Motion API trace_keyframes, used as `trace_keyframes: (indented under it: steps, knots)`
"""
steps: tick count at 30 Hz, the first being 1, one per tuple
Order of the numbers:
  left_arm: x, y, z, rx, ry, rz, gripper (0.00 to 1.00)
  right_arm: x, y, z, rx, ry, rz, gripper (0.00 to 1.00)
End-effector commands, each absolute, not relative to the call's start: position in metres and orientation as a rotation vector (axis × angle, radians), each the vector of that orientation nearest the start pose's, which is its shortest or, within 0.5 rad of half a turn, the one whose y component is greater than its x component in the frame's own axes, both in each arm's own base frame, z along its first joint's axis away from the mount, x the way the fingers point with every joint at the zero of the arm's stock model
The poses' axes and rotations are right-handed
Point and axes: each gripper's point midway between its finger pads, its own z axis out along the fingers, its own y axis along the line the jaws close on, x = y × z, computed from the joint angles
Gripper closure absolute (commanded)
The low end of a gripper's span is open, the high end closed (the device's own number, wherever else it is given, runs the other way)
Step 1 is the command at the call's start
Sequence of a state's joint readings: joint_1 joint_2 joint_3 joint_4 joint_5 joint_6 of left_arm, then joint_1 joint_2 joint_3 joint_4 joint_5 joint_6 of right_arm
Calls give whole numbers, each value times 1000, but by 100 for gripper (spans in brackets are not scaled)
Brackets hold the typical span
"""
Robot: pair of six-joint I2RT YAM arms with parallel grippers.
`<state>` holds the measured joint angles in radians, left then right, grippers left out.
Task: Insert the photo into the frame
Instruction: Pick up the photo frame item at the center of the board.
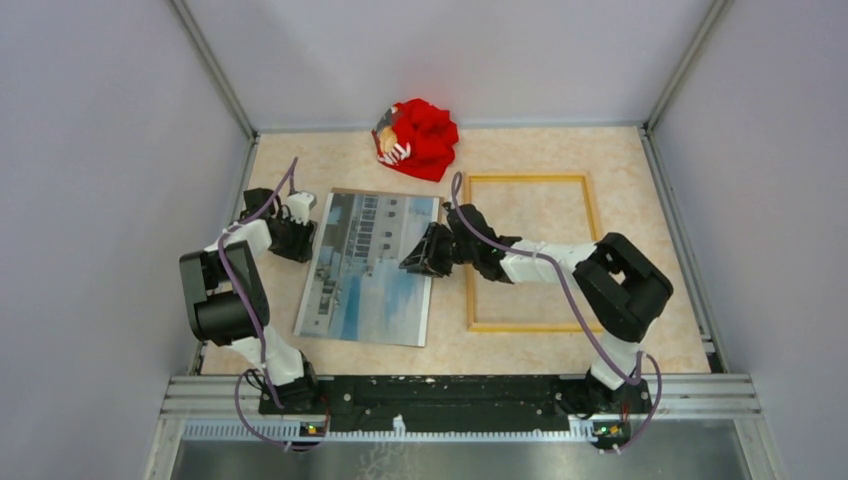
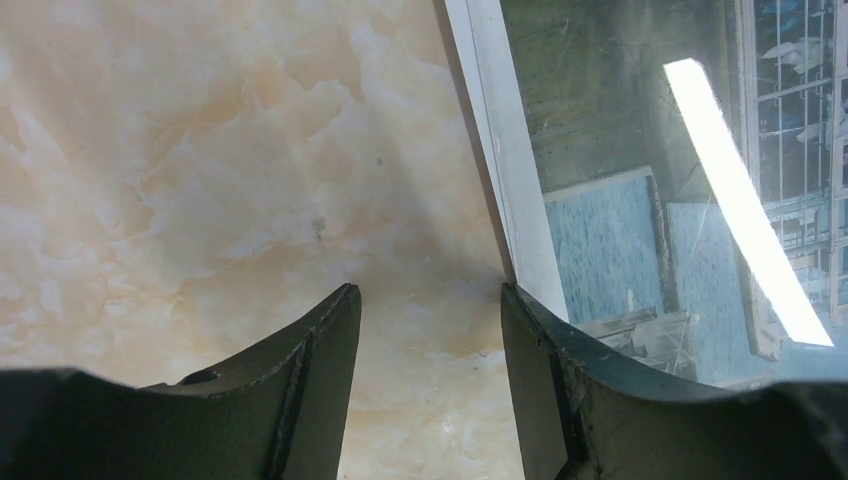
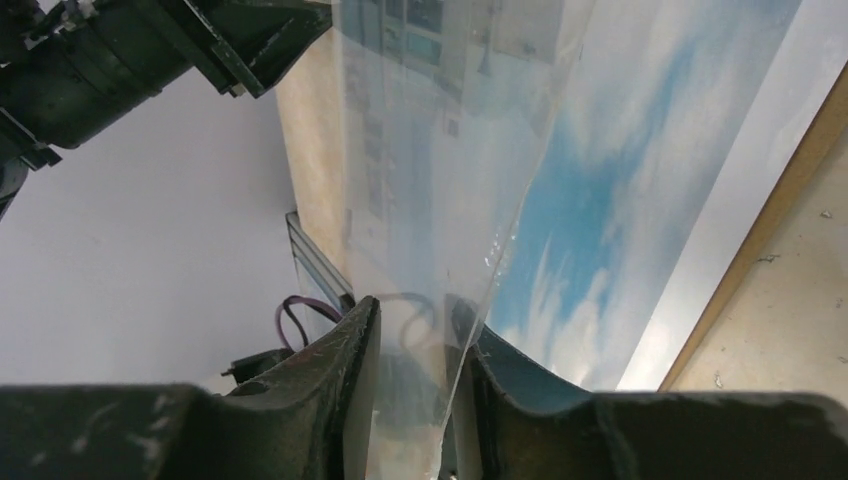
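The photo (image 1: 370, 265), a pale building under blue sky, lies flat at the table's middle left on a brown board (image 3: 770, 220). To its right lies the frame (image 1: 525, 178), a thin yellowish wood rectangle, with my right arm lying across it. My right gripper (image 1: 415, 255) is at the photo's right edge. In the right wrist view its jaws (image 3: 415, 320) stand narrow, closing on a clear sheet (image 3: 440, 150) tilted up off the photo (image 3: 620, 180). My left gripper (image 1: 305, 235) (image 2: 430, 300) stands open over bare table at the photo's left edge (image 2: 640, 230), holding nothing.
A crumpled red cloth (image 1: 420, 138) lies at the back of the table, behind the photo and the frame. Grey walls close in the left, back and right sides. The left gripper's body (image 3: 200, 40) shows beyond the sheet in the right wrist view.
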<state>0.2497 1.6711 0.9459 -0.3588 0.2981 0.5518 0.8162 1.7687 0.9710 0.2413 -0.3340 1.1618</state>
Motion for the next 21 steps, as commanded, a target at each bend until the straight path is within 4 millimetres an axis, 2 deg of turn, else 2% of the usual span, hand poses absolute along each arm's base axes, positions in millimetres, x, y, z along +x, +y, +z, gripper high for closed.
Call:
trace_keyframes:
  steps: [1, 3, 4, 6, 9, 10, 13, 15, 18, 21]
  knots:
    - [318, 37, 10, 486, 2647, -255, 38, 266, 413, 147, 113, 2371, 1397, 76]
    - [321, 39, 15, 486, 2643, -239, 34, 268, 413, 149, 107, 2360, 1396, 95]
    - [325, 40, 19, 484, 2636, -227, 31, 269, 412, 151, 106, 2355, 1391, 100]
    - [332, 44, 32, 477, 2620, -197, 20, 273, 408, 157, 103, 2338, 1381, 100]
    - [345, 50, 61, 467, 2575, -147, 7, 277, 402, 177, 62, 2308, 1397, 100]
    - [351, 50, 73, 467, 2546, -137, 3, 279, 400, 190, 35, 2279, 1410, 100]
    - [363, 46, 110, 485, 2468, -138, 2, 279, 389, 242, -61, 2176, 1465, 100]
    - [369, 40, 131, 500, 2428, -133, 2, 280, 374, 272, -111, 2148, 1417, 100]
    - [374, 12, 150, 579, 2386, -121, 2, 289, 334, 309, -125, 2117, 1246, 100]
    - [374, -40, 157, 700, 2338, -172, 2, 296, 284, 332, -52, 2105, 1144, 100]
